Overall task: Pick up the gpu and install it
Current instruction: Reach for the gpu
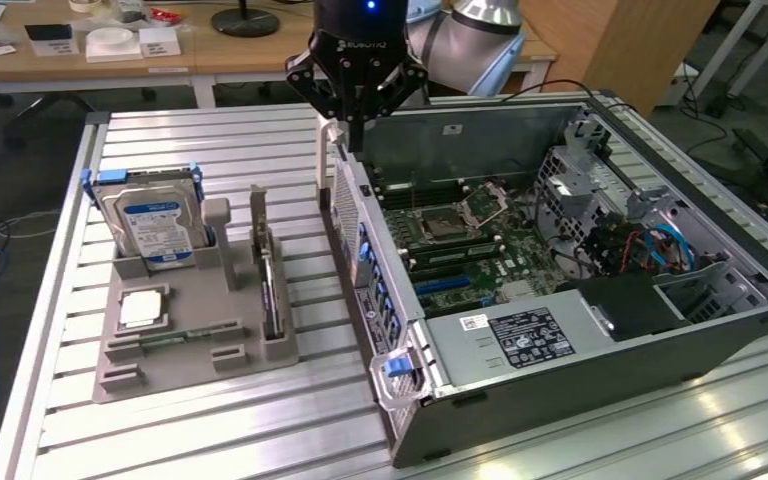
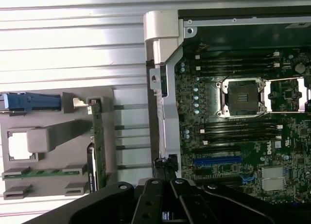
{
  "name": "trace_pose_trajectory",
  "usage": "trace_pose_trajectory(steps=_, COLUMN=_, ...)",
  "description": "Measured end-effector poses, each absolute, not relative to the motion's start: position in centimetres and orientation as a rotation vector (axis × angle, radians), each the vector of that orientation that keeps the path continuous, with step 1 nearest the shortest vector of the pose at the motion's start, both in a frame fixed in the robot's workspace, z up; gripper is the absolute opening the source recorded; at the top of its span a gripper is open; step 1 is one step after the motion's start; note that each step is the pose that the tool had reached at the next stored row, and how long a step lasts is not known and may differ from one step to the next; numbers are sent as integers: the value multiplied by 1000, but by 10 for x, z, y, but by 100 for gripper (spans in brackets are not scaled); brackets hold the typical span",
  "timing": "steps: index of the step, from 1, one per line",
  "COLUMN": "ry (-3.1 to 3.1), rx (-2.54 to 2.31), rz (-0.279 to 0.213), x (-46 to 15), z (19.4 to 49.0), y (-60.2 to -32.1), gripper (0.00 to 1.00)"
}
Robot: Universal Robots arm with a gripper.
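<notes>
The gpu stands on edge in a slot of the grey holder on the slatted table. It is thin, with a grey metal bracket at its far end. In the wrist view the gpu shows edge-on as a green board strip. My gripper hangs shut and empty above the side wall of the open computer case, off to the exterior view's right of the gpu and apart from it. In the wrist view the gripper points down at that wall, between the holder and the motherboard.
The holder also carries a silver hard drive with blue rails, a square processor and a green memory stick. Inside the case lie the empty processor socket, a blue card slot and cables. Desks stand behind.
</notes>
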State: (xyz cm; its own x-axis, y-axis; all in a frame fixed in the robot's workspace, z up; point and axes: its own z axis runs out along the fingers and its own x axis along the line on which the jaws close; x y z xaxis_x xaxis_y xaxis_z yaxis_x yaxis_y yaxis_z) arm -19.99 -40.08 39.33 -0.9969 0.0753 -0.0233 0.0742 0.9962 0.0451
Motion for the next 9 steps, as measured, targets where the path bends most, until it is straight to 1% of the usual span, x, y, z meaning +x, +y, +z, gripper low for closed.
trace_pose_trajectory(steps=9, ry=3114, rx=117, rz=69, x=-208, z=393, y=-401, gripper=11)
